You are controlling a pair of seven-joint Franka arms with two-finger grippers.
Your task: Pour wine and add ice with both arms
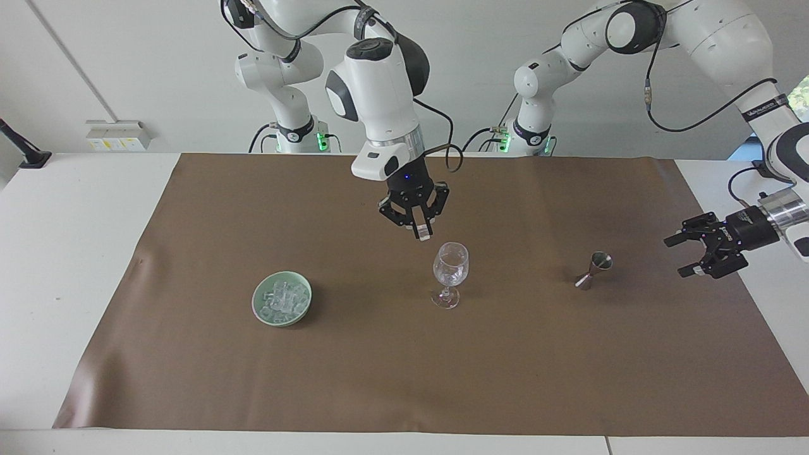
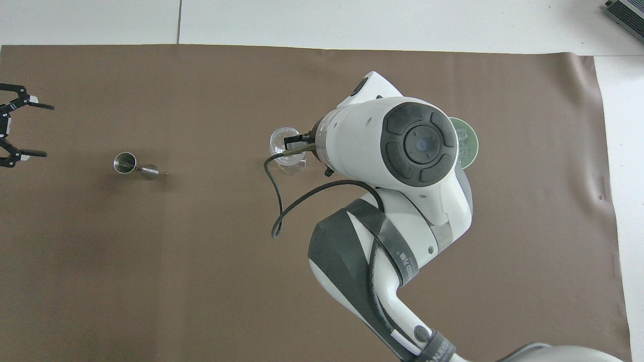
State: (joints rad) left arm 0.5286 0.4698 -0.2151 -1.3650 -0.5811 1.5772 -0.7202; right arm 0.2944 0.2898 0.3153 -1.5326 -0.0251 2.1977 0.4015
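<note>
A clear stemmed wine glass stands mid-table. Just short of it and above its rim hangs my right gripper, shut on one ice cube; in the overhead view the arm's wrist hides the gripper. More ice fills a pale green bowl toward the right arm's end. My left gripper hovers open and holds nothing, off to one side of a metal jigger. Wine is out of view.
A brown mat covers the white table. The jigger stands upright toward the left arm's end. The right arm's cable loops above the mat near the glass.
</note>
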